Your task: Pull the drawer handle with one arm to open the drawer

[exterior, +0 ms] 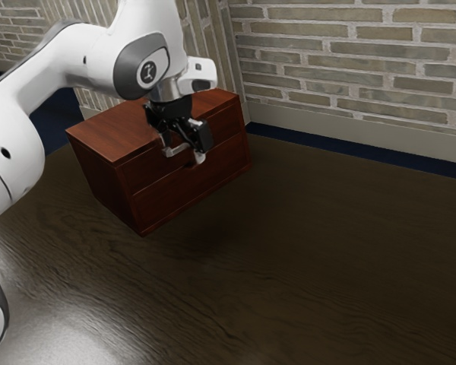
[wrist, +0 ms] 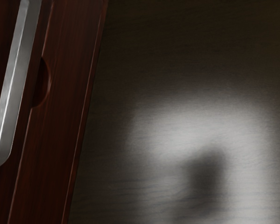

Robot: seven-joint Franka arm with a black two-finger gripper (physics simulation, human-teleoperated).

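Jaws sit right at the silver handle (exterior: 170, 151) on the front of the brown wooden drawer box (exterior: 114, 133), but I cannot tell if they pinch it. The box stands on the dark worktop (exterior: 311, 258), near the brick wall (exterior: 349, 61) behind it.

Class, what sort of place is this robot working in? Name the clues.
Probably a simulated indoor room: a brick wall behind, a dark wooden table, and a small drawer cabinet standing on it.
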